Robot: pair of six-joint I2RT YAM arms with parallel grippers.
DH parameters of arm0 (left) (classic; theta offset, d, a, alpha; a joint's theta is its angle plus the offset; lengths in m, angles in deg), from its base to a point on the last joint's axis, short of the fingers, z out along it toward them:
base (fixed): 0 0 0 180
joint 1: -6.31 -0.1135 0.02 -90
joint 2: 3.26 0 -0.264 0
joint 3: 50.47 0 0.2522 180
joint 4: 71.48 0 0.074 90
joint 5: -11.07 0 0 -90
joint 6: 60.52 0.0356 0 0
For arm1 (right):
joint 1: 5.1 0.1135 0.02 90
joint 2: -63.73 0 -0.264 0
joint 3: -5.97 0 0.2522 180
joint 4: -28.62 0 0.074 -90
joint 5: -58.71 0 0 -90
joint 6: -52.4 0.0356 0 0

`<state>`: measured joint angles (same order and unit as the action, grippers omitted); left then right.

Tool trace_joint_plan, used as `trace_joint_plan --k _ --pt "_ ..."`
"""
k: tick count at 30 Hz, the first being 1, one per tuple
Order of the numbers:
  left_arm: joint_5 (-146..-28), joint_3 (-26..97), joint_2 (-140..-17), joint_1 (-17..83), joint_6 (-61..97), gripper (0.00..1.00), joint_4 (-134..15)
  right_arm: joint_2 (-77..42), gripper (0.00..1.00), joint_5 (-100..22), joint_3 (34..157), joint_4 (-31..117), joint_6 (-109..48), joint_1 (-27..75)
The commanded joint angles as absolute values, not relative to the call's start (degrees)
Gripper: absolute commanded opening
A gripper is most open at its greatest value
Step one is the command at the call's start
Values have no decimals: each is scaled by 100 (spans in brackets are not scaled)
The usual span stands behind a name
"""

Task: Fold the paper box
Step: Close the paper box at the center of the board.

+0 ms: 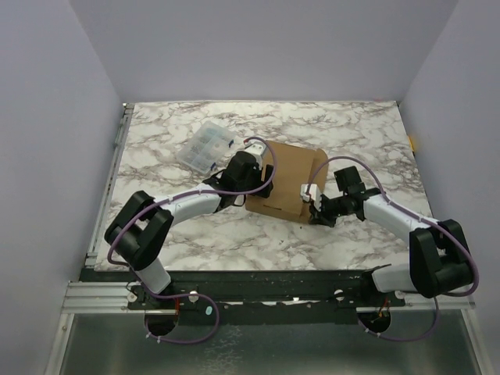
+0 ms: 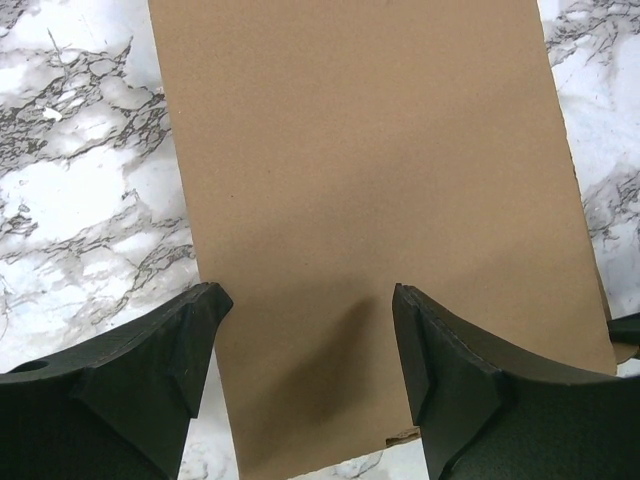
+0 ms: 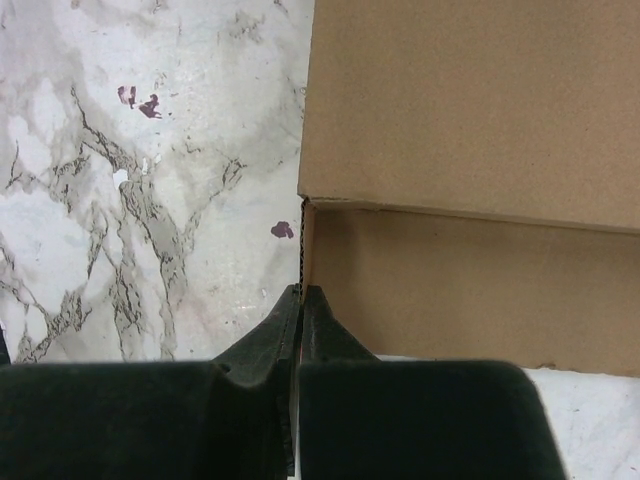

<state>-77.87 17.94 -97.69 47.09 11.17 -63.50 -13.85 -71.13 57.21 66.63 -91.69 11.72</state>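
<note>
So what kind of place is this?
Probably a robot testing booth in a lab: plain walls close in a marble-patterned table, two robot arms bolted to a metal rail at its edge, and a cardboard box lies between them.

Overhead rear view, wrist views near box [image 1: 289, 176]

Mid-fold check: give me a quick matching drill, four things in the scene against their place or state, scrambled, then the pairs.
1 left gripper
2 right gripper
3 paper box
4 clear plastic case

A shut, tips at a box corner
B brown, lying between the two grippers
C open above the box's flat top
D lying left of the box, farther back

Pairs: 1-C, 2-A, 3-B, 4-D
</note>
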Motion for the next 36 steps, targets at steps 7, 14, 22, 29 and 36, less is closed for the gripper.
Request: trace_joint_plan --k 7,14,22,29,36 --pt "-8662 1699 -10225 4853 645 74 -6115 -1586 0 -7110 6166 6731 -9096 1408" --pt "-8563 1696 -10348 4963 444 73 -6153 -1546 0 -6952 6114 6596 -9102 1585" --pt "-8580 1624 -10496 5125 270 72 -6297 -1630 0 -6890 6243 6531 -8859 1661" --pt "-8604 1586 -10605 5244 176 72 -6397 -1855 0 -6960 6573 6675 -8570 1686" --pt "-8598 1489 -10592 5256 104 72 -6519 -1910 0 -6738 6584 6607 -8323 1685"
